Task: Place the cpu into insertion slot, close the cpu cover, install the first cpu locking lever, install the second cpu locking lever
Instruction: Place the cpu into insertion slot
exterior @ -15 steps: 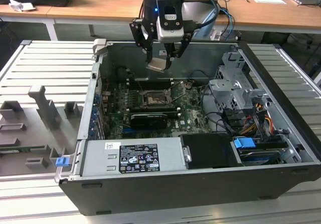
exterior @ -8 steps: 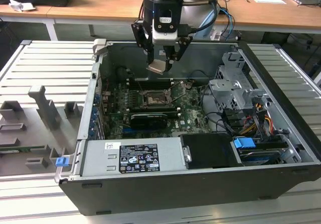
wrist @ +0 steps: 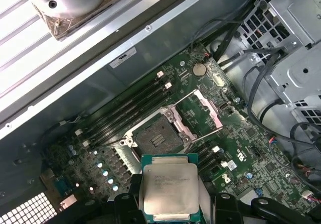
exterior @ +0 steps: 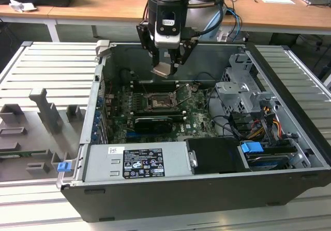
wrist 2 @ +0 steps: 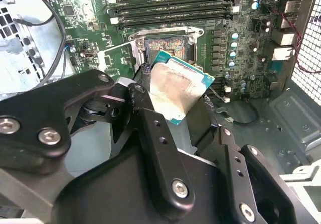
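Observation:
My gripper [exterior: 164,67] hangs inside the open computer case, shut on the cpu [exterior: 161,70], a flat square chip with a pale silver face, held tilted. In both wrist views the cpu [wrist: 170,186] [wrist 2: 175,88] sits between the black fingers [wrist: 125,206], above and short of the insertion slot [wrist: 158,136] [wrist 2: 165,45]. The dark, open slot [exterior: 158,102] lies on the green motherboard, below the gripper. The cpu cover [wrist: 201,114] [wrist 2: 116,61], a silver frame with a cut-out centre, is swung open beside the slot.
Black memory slots [wrist: 125,116] run along one side of the slot. A long black graphics card [exterior: 152,123] lies nearer the grey power supply [exterior: 137,161]. A drive cage with cables [exterior: 243,94] fills the exterior view's right. Grey fixtures [exterior: 46,112] stand outside the case.

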Motion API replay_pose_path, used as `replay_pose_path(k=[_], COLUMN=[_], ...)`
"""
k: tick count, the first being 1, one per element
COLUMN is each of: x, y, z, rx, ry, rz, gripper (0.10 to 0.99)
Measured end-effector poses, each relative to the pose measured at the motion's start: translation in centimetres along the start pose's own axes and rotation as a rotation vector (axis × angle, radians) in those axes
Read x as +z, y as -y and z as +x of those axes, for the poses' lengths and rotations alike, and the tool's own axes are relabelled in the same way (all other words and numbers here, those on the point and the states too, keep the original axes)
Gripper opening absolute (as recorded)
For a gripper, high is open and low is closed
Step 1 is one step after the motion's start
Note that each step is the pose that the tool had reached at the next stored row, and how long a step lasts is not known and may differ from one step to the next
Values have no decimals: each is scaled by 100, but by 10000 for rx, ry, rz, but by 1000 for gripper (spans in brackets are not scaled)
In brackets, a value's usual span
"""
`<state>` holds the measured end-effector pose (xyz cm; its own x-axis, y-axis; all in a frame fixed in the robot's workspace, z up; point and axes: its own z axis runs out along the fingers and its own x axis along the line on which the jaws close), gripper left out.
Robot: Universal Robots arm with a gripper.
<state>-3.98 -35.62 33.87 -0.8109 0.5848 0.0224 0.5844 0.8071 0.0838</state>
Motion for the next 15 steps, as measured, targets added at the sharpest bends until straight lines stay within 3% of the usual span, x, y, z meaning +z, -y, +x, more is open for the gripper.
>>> replay_pose_path(k=[15], x=[103], y=[9], z=[-2], rx=[69], ry=[1], rz=[-1], gripper=[529])
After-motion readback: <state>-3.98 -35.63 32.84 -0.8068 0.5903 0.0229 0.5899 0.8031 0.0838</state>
